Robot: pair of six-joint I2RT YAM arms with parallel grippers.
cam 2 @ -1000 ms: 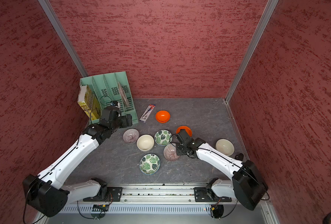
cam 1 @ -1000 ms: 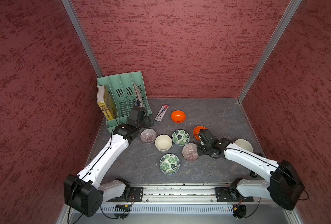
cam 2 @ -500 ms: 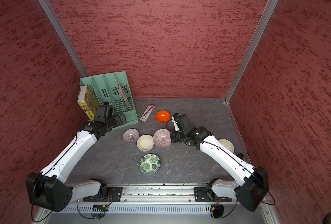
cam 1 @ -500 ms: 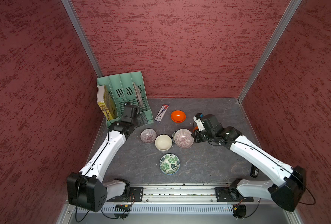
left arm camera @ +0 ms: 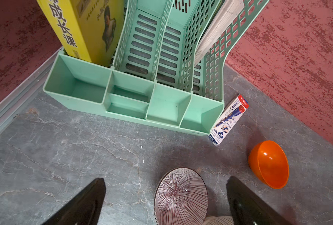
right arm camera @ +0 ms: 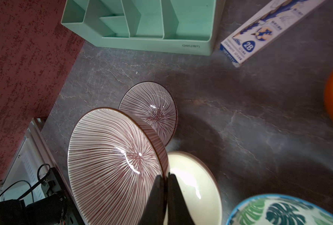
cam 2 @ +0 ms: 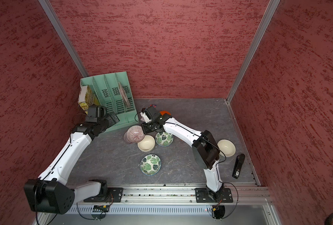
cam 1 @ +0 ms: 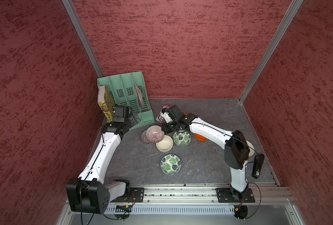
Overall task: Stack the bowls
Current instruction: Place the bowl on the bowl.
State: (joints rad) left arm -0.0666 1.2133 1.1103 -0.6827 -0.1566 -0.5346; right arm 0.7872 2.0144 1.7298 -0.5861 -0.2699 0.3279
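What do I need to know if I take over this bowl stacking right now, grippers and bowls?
Left gripper: open, empty, by the green organizer.
Right gripper: shut on the rim of a striped bowl, held tilted, partly over its twin on the table.
Standing singly: cream bowl beside the twin, leaf bowl, second leaf bowl at the front, second cream bowl beside the right arm, orange bowl at the back, second orange bowl partly under that arm.
Done: no stack finished.
Left: seat the striped bowl in its twin, then likely pair the rest.
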